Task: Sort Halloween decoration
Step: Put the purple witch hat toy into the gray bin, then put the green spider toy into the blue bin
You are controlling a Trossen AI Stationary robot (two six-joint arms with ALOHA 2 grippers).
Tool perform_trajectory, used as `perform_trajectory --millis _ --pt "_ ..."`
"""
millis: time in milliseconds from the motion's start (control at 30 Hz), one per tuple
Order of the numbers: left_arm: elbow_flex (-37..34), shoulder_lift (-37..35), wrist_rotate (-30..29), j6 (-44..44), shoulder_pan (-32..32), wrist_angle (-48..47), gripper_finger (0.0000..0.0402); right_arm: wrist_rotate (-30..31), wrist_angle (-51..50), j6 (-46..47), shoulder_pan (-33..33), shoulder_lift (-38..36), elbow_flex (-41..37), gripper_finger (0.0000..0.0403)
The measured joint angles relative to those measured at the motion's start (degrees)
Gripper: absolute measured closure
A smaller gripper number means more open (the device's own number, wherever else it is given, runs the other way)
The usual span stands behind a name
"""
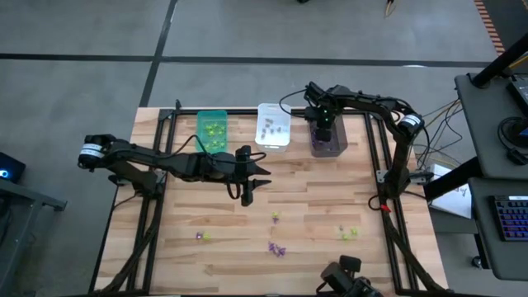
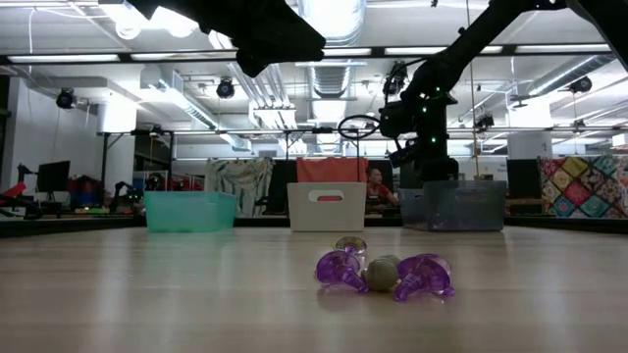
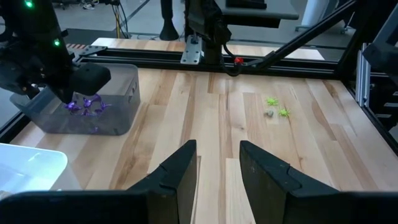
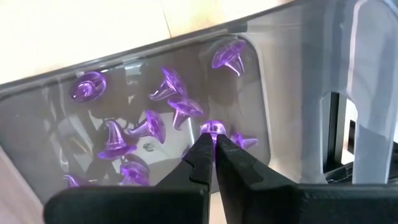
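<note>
So we've got the Halloween decoration split between the bins and the open table. Using the white bin [image 1: 273, 125] as our landmark: a handful of purple trinkets [image 4: 149, 127] already lie in the dark grey bin [image 1: 327, 142] just beside it on the right arm's side, yellow-green ones [image 1: 214, 129] sit in the green bin [image 1: 212, 130] on its other side, and a few greyish bits [image 1: 272, 126] are in the white bin itself.

The right gripper [image 4: 214, 138] hangs down inside the dark grey bin, its fingers pressed together on a purple piece [image 4: 212, 128] pinched at the very tips (the wrist view shows this nicely, the little purple knob sticks out right above the fingertips).

Unsorted stuff is well away from the white bin, toward the near edge of the table [image 1: 322, 198]: a purple cluster [image 1: 276, 247] with a greyish one [image 2: 382, 274] in it, a purple and yellow-green pair closer in, a purple and yellow-green bit [image 1: 200, 236] off on the left arm's side, and a yellow-green pair [image 1: 349, 233] on the right arm's side.

The left gripper [image 1: 250, 188] hovers above bare wood, near the white bin and toward the near edge from it, fingers spread apart with nothing between them.
</note>
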Motion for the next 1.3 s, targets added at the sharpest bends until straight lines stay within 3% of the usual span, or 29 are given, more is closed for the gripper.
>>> perform_trajectory --millis 267,767,1133,1300 --pt "0.00 0.00 -0.01 -0.22 -0.01 0.00 0.0297 -0.01 0.39 0.96 0.00 0.00 -0.09 0.0390" --pt "0.00 0.03 -0.01 -0.26 -0.01 -0.37 0.0297 0.23 -0.26 5.62 0.00 -0.91 1.07 0.0322" --pt "-0.02 2.34 0.02 -2.64 -0.01 -2.44 0.0297 -0.41 -6.30 15.39 3.06 -14.53 2.21 0.0323" --pt "-0.02 2.40 0.01 -3.19 -0.11 -3.60 0.0297 -8.31 -7.90 23.43 8.34 -22.26 1.60 0.0332"
